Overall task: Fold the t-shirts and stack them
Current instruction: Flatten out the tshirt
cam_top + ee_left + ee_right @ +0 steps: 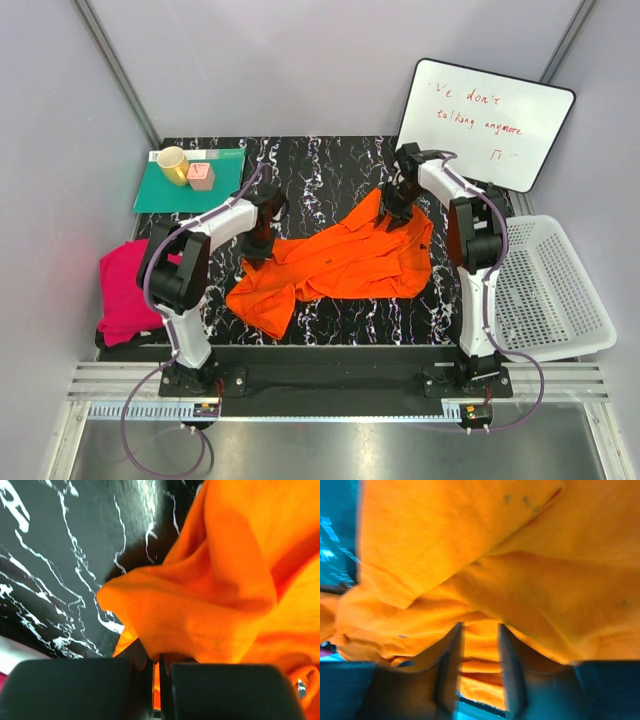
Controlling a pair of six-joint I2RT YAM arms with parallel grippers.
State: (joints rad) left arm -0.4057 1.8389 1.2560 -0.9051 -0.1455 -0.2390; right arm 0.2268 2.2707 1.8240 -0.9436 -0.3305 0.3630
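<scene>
The bright orange t-shirt lies crumpled and spread across the middle of the black marble table. My left gripper sits at the shirt's left edge. In the left wrist view this gripper is shut, pinching a fold of the orange cloth. My right gripper is at the shirt's far edge, where the cloth rises to a peak. In the right wrist view its fingers stand a little apart with bunched orange cloth between and beneath them. The magenta-pink t-shirt lies folded at the table's left edge.
A teal-green mat at the back left carries a yellow mug and a small pink block. A white perforated basket stands right of the table. A whiteboard leans at the back right.
</scene>
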